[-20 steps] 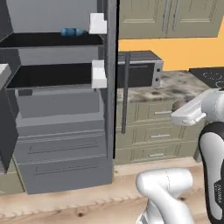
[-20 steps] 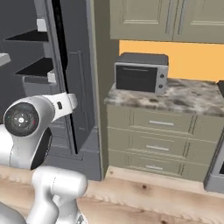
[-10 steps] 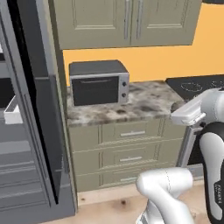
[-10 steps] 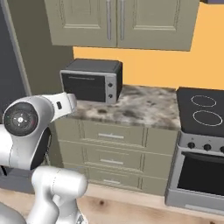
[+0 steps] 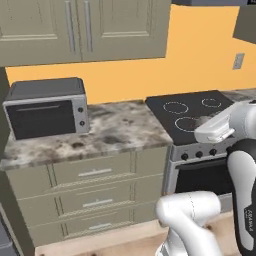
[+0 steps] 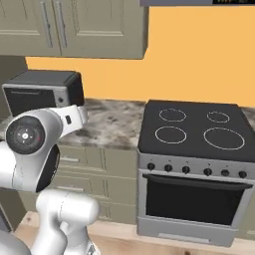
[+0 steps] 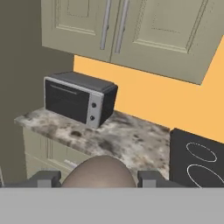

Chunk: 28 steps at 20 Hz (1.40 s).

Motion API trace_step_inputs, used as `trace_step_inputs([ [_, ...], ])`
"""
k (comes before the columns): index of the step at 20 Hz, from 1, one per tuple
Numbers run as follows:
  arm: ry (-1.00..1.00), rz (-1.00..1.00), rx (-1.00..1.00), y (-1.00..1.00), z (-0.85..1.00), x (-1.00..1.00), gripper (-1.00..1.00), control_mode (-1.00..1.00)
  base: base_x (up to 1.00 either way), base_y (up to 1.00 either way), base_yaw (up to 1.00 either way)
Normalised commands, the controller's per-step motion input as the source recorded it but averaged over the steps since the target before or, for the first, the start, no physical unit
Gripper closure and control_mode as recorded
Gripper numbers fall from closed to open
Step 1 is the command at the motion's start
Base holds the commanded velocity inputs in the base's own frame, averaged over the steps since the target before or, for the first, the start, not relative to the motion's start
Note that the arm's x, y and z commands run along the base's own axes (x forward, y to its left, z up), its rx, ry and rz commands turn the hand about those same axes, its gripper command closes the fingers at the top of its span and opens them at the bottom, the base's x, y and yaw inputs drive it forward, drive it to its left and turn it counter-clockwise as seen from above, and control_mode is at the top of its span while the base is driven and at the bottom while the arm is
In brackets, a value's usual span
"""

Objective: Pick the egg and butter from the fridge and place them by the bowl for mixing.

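Observation:
In the hand view a tan-brown egg [image 7: 98, 173] sits low in the picture between my two dark fingertips [image 7: 45, 178]. My gripper [image 7: 98, 179] is shut on the egg, with one finger on each side of it. The hand looks over a speckled stone counter [image 7: 127, 140] from above. The fridge, the butter and the bowl are out of view.
A dark toaster oven [image 5: 46, 106] stands at the counter's left end [image 6: 42, 89]. A black stove top [image 6: 191, 129] with an oven below adjoins the counter [image 5: 120, 131] on the right. Beige cupboards [image 5: 85, 27] hang above and drawers [image 5: 92, 172] run beneath.
The whole picture has shifted: the base has driven to the right, so the open fridge has left the views and the counter and stove have come in.

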Motion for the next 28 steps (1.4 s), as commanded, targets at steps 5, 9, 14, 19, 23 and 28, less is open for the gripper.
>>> trace_step_inputs([
  [5,0.00,0.00,0.00,0.00,0.00,0.00,1.00,1.00,0.07,-1.00,-0.19],
  [9,0.00,0.00,0.00,0.00,0.00,0.00,1.00,1.00,0.18,-1.00,-0.17],
  [14,0.00,0.00,0.00,0.00,0.00,0.00,1.00,1.00,0.21,-1.00,-0.15],
  [19,0.00,0.00,0.00,0.00,0.00,0.00,1.00,1.00,-0.37,-1.00,-0.14],
  [23,0.00,0.00,0.00,0.00,0.00,0.00,1.00,1.00,0.01,-1.00,-0.14],
  [28,0.00,0.00,0.00,0.00,0.00,0.00,1.00,1.00,0.56,-1.00,-0.08],
])
